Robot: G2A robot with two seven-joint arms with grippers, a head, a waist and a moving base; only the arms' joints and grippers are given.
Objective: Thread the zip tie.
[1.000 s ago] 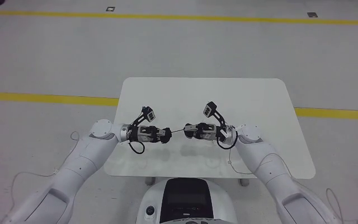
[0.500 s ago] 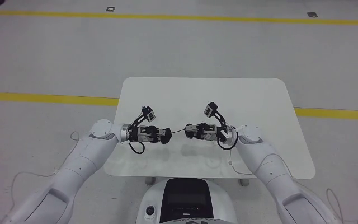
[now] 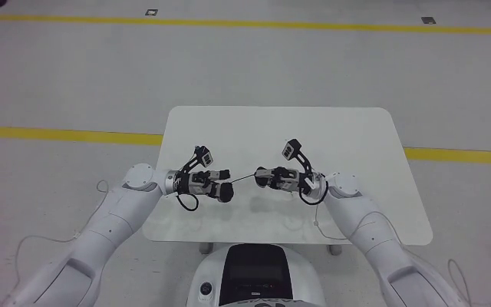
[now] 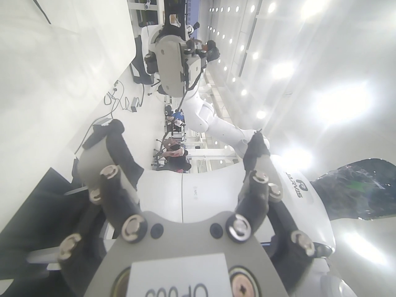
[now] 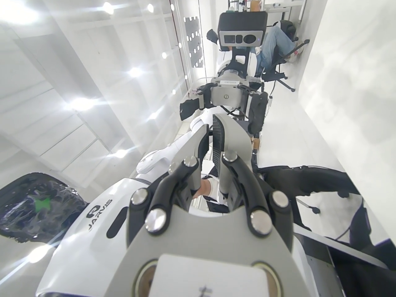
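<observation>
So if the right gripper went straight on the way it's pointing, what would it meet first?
Most likely the left gripper: it stands open, directly facing the right gripper, with the zip tie spanning the gap. Relative height is hard to judge.

Both arms come forward with elbows out and forearms angled inward. Their wrists are turned so the two grippers face each other, near but apart. The left gripper (image 3: 226, 189) holds its fingers (image 4: 117, 152) spread wide. The right gripper (image 3: 261, 176) has its fingers (image 5: 227, 137) drawn almost together, pinching the zip tie (image 3: 244, 179), which sticks out toward the left gripper.
</observation>
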